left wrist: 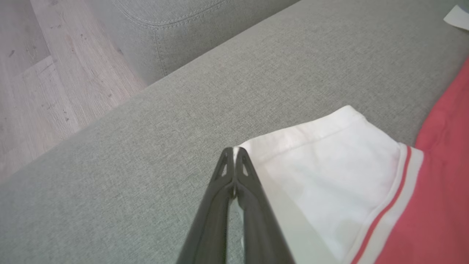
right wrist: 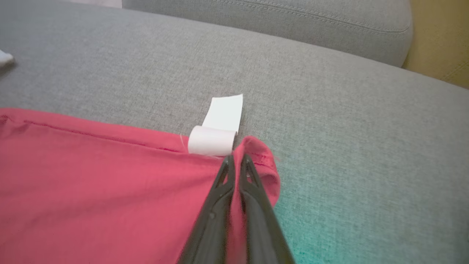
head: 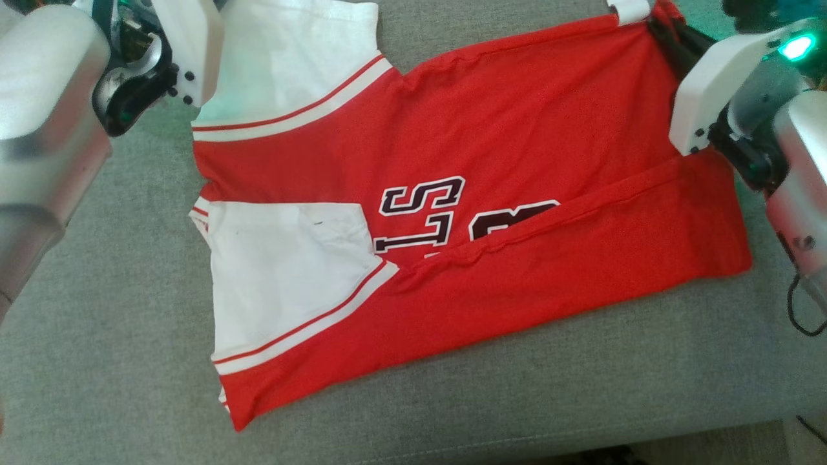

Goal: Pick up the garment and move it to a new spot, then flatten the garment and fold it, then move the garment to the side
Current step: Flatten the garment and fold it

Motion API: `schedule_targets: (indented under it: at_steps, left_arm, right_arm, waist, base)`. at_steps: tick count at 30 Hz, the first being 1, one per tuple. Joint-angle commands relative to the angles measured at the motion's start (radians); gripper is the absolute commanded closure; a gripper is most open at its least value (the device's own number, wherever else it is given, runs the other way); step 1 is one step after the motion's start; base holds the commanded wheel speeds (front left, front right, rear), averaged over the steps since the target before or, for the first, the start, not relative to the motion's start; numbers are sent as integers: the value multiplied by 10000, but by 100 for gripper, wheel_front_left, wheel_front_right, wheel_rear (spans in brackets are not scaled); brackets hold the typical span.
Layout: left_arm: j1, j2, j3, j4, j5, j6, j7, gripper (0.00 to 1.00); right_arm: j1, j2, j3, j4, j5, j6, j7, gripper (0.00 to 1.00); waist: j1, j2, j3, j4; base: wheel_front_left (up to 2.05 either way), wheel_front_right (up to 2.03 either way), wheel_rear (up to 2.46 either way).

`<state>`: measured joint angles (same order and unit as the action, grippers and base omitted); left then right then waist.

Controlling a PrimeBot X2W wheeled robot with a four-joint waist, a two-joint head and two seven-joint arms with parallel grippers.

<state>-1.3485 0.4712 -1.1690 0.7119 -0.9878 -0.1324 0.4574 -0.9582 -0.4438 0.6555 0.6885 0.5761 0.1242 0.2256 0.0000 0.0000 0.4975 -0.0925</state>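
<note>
The garment (head: 491, 142), a red jersey with white sleeves and dark lettering, lies spread on the grey sofa cushion (head: 97, 361). Its near long edge is folded up over the lettering. In the left wrist view my left gripper (left wrist: 234, 149) is shut on the corner of the far white sleeve (left wrist: 329, 165), with pale cloth showing between its fingers. My right gripper (right wrist: 236, 157) is shut on the far red hem corner, which bunches around the fingertips beside a white label (right wrist: 220, 128). The head view shows the right gripper's dark fingers (head: 672, 35) at that same corner.
The sofa backrest (right wrist: 293, 22) rises behind the cushion. Wooden floor (left wrist: 44, 66) lies beyond the cushion's left end. The cushion's front edge (head: 581, 433) runs along the bottom of the head view. A black cable (head: 798, 310) hangs by my right forearm.
</note>
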Motion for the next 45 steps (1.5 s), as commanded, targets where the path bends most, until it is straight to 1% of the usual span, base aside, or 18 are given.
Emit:
schedule_targets:
  at_steps: [1,5,13,17,18,20,26,29,33,38,39,40,41,42,43,44,45]
  left_arm:
    - [-748,407,289,-167,-114,18,-163,100]
    - [-925,490,158,-288,-60,18,-1035,100]
    - [-1313,529,501,-120,-106,18,-3125,100]
    - [-999,631,405,-608,-428,18,-3609,100]
    - [-999,631,405,-608,-428,18,-3609,100]
    - [-720,803,236,-1044,-564,18,-3751,100]
    - [441,1648,-150,-2613,-722,73,-4193,100]
    - [1184,2048,-297,-3544,-736,410,-4342,100]
    - [2211,2590,-484,-4871,-766,1013,-4463,100]
    - [3350,2997,-608,-6164,-917,1773,-4724,100]
    - [3549,3041,-621,-6355,-955,1922,-4792,100]
    - [3727,3078,-642,-6514,-943,2068,-4862,100]
    - [3900,3096,-660,-6634,-928,2219,-4944,100]
    - [4239,3036,-645,-6768,-960,2528,-5223,86]
    - [4401,2976,-595,-6771,-974,2711,-5440,55]
    - [4564,2912,-536,-6727,-967,2928,-5680,0]
    - [4723,2832,-510,-6678,-918,3117,-5924,0]
  right_arm:
    - [-184,-9,-138,-147,128,65,-176,100]
    - [-251,-103,-503,84,546,65,-543,100]
    - [-73,-505,-1475,278,1596,65,-1271,100]
    - [480,-837,-1647,19,2104,65,-1336,100]
    - [480,-837,-1647,19,2104,65,-1336,100]
    - [869,-1003,-1711,-137,2304,65,-1372,100]
    - [2047,-1367,-2095,-578,2635,65,-1705,100]
    - [2624,-1441,-2393,-794,2691,65,-1980,100]
    - [3464,-1465,-2693,-1115,2592,65,-2248,100]
    - [4355,-1342,-3001,-1560,2550,65,-2374,100]
    - [4498,-1305,-3057,-1650,2541,65,-2373,87]
    - [4625,-1270,-3112,-1733,2512,65,-2376,60]
    - [4737,-1232,-3176,-1814,2479,65,-2403,0]
    - [4951,-1137,-3362,-1945,2383,65,-2556,0]
    - [5072,-1075,-3439,-2014,2320,65,-2632,0]
    - [5205,-1008,-3510,-2090,2257,65,-2695,0]
    - [5355,-947,-3612,-2162,2176,65,-2799,0]
  waist:
    - [0,0,-21,21]
    - [0,0,-139,92]
    - [0,0,-562,317]
    - [0,0,-796,469]
    - [0,0,-796,469]
    - [0,0,-893,546]
    - [0,0,-1080,797]
    - [0,0,-1152,903]
    - [0,0,-1270,987]
    - [0,0,-1397,985]
    - [0,0,-1420,976]
    - [0,0,-1441,964]
    - [0,0,-1463,950]
    - [0,0,-1522,936]
    - [0,0,-1559,928]
    - [0,0,-1597,912]
    - [0,0,-1649,904]
  base:
    - [0,0,0]
    - [0,0,0]
    - [0,0,0]
    - [0,0,0]
    - [0,0,0]
    - [0,0,0]
    - [0,0,0]
    - [0,0,0]
    - [0,0,0]
    - [0,0,0]
    - [0,0,0]
    - [0,0,0]
    - [0,0,0]
    - [0,0,0]
    - [0,0,0]
    - [0,0,0]
    - [0,0,0]
